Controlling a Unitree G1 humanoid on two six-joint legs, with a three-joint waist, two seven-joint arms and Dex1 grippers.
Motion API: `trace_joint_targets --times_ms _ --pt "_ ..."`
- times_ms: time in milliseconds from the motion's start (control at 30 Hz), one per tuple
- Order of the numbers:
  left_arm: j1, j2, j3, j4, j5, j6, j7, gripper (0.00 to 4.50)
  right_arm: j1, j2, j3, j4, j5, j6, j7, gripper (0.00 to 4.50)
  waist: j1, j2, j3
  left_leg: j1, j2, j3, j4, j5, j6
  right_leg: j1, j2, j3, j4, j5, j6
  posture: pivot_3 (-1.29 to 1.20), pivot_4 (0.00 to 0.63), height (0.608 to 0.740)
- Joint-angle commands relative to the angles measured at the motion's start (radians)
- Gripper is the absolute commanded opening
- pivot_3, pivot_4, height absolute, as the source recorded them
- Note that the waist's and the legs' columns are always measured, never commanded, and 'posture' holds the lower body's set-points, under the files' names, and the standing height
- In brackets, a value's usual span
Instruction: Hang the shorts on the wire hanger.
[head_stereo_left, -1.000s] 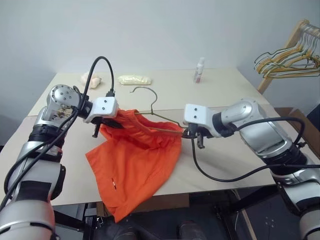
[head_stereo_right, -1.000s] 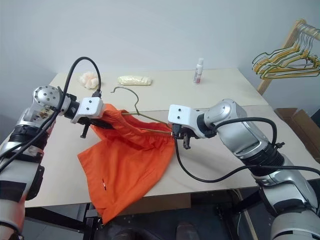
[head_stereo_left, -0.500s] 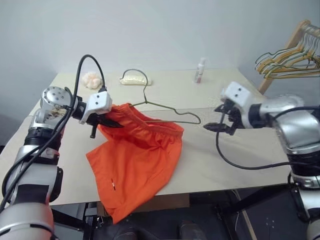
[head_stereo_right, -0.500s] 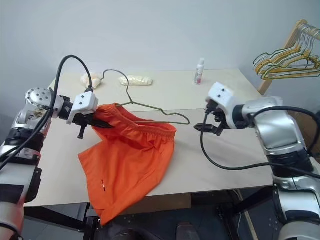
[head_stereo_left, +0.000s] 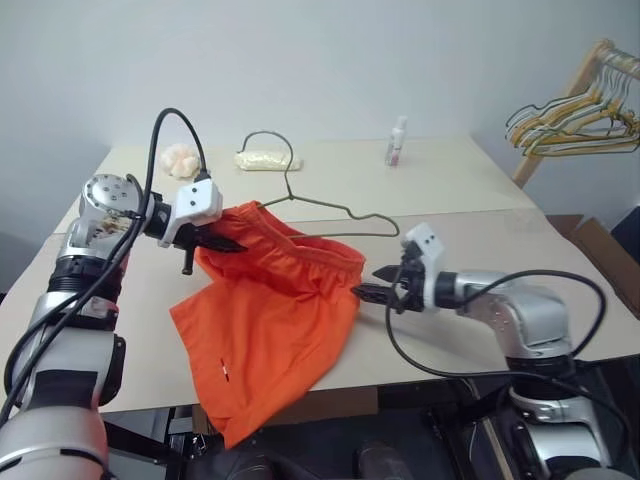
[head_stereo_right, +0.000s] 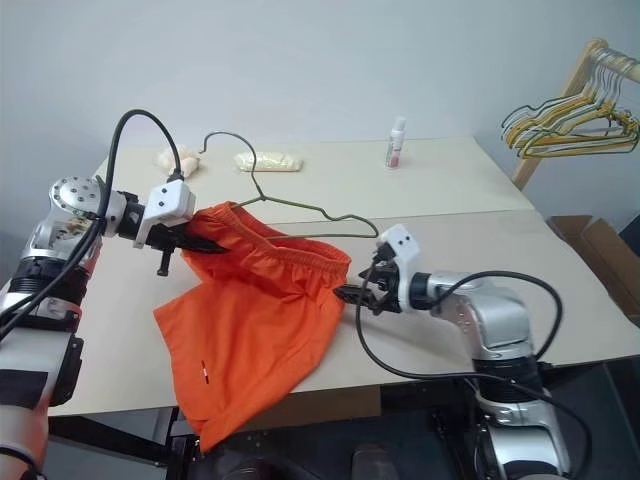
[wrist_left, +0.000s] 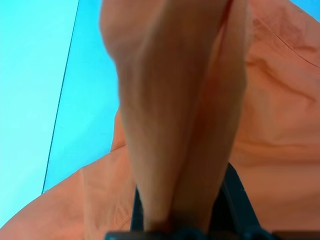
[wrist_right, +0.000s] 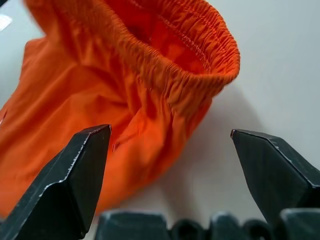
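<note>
the shorts (head_stereo_left: 275, 320) lie spread on the table (head_stereo_left: 500, 180), one leg hanging over the near edge, waistband raised at the robot's left. the wire hanger (head_stereo_left: 330, 208) lies partly through the waistband: its hook arches toward the far side of the table and one wire end juts out past the right corner of the waistband, bare.

the left gripper (head_stereo_left: 222, 243) is clamped on the left corner of the waistband, lifting it off the table; in the left wrist view the bunched orange cloth sits tight between the fingers. the right gripper (head_stereo_left: 372, 294) hangs low over the table with its jaws spread wide and nothing in them, tips aimed at the right corner of the waistband, just beside it. the right wrist view has that gathered corner centred between the two black fingers (wrist_right: 75, 175).

judgement: the step in hand is taking the right corner of the waistband. to do it well, the fingers should straddle the elastic hem only, bite the full gather, and avoid pinning cloth to the table. the left hold should stay firm, so the band opens taut along the wire.

further off stand a small bottle (head_stereo_left: 398, 140) and a rack of coloured hangers (head_stereo_left: 570, 115).
</note>
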Motion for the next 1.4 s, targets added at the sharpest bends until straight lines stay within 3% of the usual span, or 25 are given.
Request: trace_joint_targets --times_ms 33,200,500,733,1000,1200,1400 --pt "-0.005 0.017 0.036 -0.037 -0.019 0.01 0.008 0.0 -0.027 0.07 -0.004 0.014 0.018 -0.01 -0.066 4.45 0.002 0.0 0.0 0.0 0.0 0.0 0.0 0.0 0.0 0.0 0.0 0.0 0.0 0.0 0.0 -0.08 0.0 0.74" --pt "0.007 0.018 0.049 -0.058 -0.024 0.027 0.018 0.0 -0.022 0.098 -0.002 0.003 0.036 -0.013 -0.092 3.3 0.007 0.0 0.0 -0.001 0.0 -0.001 0.0 0.0 -0.001 0.0 0.0 0.0 0.0 0.0 0.0 -0.08 0.0 0.74" --pt "0.107 0.063 0.088 -0.183 -0.075 0.109 0.008 0.0 0.005 0.043 -0.011 -0.042 0.065 -0.005 -0.088 0.07 0.002 0.0 0.0 0.0 0.0 -0.001 0.0 0.0 0.0 0.0 0.0 0.0 0.001 0.0 0.0 -0.09 0.0 0.74" --pt "0.252 0.17 0.103 -0.302 -0.113 0.1 -0.072 0.0 -0.011 -0.118 -0.036 0.03 0.078 -0.028 -0.005 0.03 0.0 0.0 0.0 0.0 0.0 -0.001 0.0 -0.002 0.004 0.0 0.0 0.0 0.0 0.0 0.0 -0.08 0.0 0.74" --pt "0.306 0.21 0.105 -0.29 -0.079 0.102 0.012 0.0 -0.034 -0.254 -0.022 0.106 0.072 -0.081 0.086 0.03 0.013 0.0 0.0 0.004 0.0 -0.001 0.0 -0.004 0.007 0.004 0.0 0.0 -0.002 0.0 0.0 -0.07 0.0 0.74" --pt "0.308 0.189 0.135 -0.28 -0.109 0.156 0.107 0.0 -0.016 -0.301 -0.01 0.103 0.072 -0.108 0.122 0.03 0.014 0.0 0.0 0.003 0.0 -0.001 0.0 -0.004 0.008 0.004 0.0 -0.001 -0.002 0.0 0.0 -0.07 0.0 0.74" --pt "0.368 0.239 0.094 -0.319 -0.093 0.119 0.055 0.0 -0.005 -0.309 -0.009 0.088 0.076 -0.124 0.131 0.03 0.012 0.0 0.0 0.004 0.0 -0.001 -0.001 -0.004 0.008 0.005 0.0 0.0 -0.002 0.0 0.0 -0.07 0.0 0.74"
